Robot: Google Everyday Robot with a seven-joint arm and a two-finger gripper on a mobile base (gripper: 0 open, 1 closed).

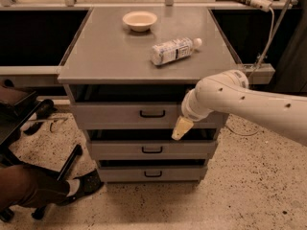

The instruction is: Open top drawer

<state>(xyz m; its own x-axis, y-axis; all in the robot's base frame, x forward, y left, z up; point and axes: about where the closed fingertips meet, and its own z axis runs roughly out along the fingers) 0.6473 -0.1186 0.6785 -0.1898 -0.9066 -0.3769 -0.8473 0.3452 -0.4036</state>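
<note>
The top drawer (120, 113) is the widest grey drawer under the cabinet top, with a small black loop handle (152, 113) at its centre front. It stands shut or nearly so. My gripper (181, 128) hangs from the white arm (249, 99) that comes in from the right. Its cream-coloured tip sits in front of the top drawer's lower edge, to the right of the handle and a little below it. It does not touch the handle.
Two narrower drawers (152, 149) (152, 174) sit below. On the cabinet top (96, 51) lie a plastic bottle (173, 50) and a bowl (139, 20). A person's leg and shoe (84, 183) and a chair base are at the lower left. A cable hangs at the right.
</note>
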